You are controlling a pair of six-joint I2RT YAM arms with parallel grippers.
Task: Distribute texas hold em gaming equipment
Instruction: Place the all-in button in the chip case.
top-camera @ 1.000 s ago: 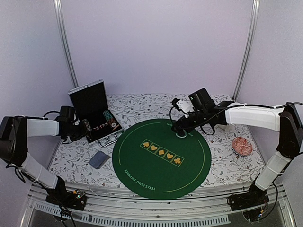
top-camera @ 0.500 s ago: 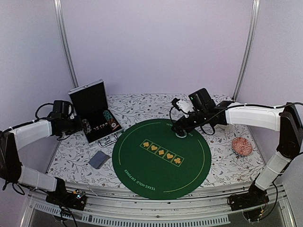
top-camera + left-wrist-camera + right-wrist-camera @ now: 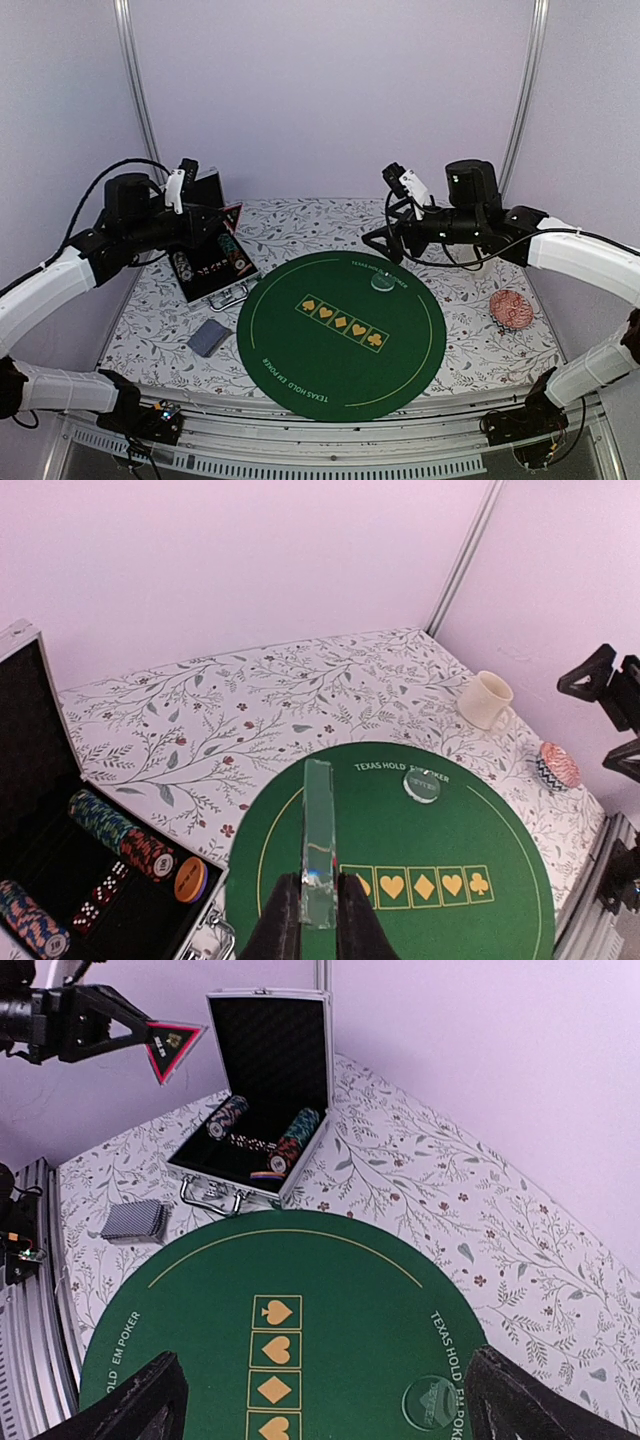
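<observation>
Pinched in the left end effector (image 3: pixel 318 885) above the case (image 3: pixel 270 1050), a triangle marker (image 3: pixel 170 1048) is seemingly bound for the mat (image 3: pixel 300 350), while the right end effector (image 3: pixel 325 1400) is seen spread.

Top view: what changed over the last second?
Left tool rose from the case, up and toward the mat, now gripping the triangle marker. Right tool lifted off the clear disc, leaving it on the mat. Cards, case, mat unmoved.
</observation>
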